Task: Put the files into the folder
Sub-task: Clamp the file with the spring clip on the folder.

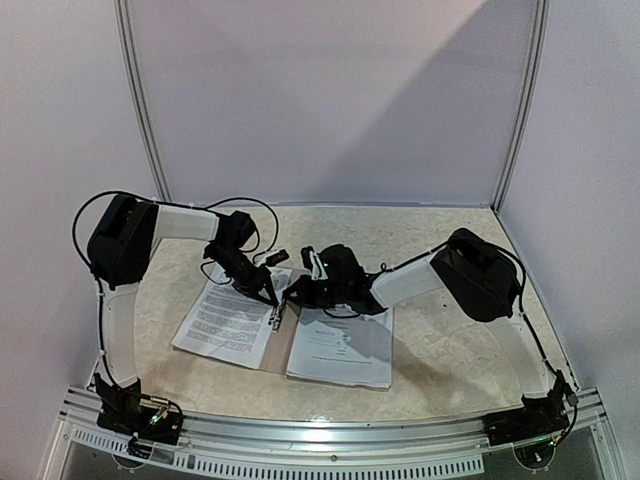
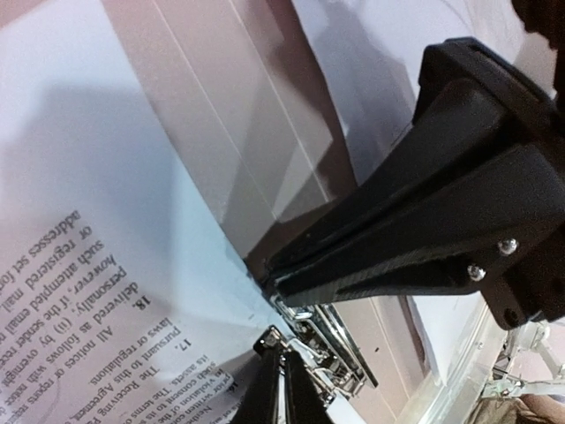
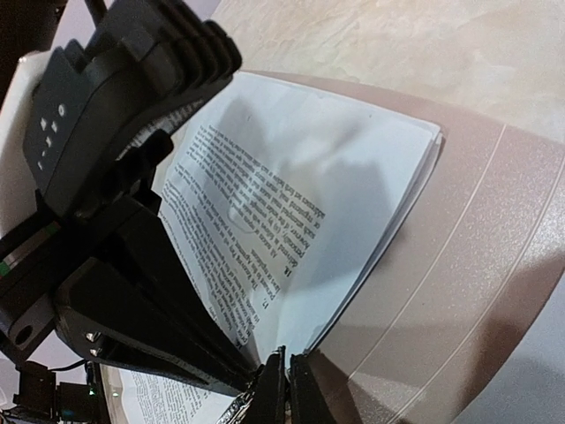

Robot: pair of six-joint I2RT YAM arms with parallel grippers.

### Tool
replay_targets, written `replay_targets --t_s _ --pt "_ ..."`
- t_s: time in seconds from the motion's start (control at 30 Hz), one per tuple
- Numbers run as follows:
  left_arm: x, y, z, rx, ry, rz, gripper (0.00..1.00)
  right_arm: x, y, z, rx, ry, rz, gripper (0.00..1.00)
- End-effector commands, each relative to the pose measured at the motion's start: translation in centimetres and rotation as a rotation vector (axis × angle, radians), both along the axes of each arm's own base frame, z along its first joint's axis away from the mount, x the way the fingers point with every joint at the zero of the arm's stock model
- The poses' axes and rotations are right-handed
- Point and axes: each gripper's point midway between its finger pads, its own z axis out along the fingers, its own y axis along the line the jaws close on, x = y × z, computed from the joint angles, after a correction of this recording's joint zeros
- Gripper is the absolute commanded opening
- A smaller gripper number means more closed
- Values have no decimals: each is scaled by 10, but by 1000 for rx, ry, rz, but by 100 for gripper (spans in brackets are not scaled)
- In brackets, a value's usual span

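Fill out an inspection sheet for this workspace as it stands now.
Surface: beige marbled table.
Job's things: the folder lies open and flat. A left stack of files and a right stack of files lie on either side of its spine. The metal clip sits at the spine.
Clutter: nothing seen.
Grippers: the left gripper and the right gripper are both shut, tips close together at the clip. Whether either pinches it cannot be told.
Cables: a black cable loops above the left arm.
Surroundings: pale panel walls on three sides, and a metal rail along the near edge.
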Motion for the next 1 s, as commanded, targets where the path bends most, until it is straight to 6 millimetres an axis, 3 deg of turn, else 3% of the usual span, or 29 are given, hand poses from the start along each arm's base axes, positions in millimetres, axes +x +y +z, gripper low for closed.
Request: replay_targets --t_s 0.0,0.27,0.43,0.67,0.97 --pt "-15 13 -31 79 58 55 6 -75 -119 -168 -564 343 -61 3" --pt "-17 21 -51 96 81 147 5 -85 -117 -171 -561 332 40 5" --pt "-14 28 -57 115 82 174 4 -89 -127 -176 -648 309 115 6" --pt "-11 34 -56 117 95 207 4 -83 -156 -175 -836 276 100 9" --pt "-11 36 -58 112 112 218 4 -75 -145 -157 -807 251 116 8"
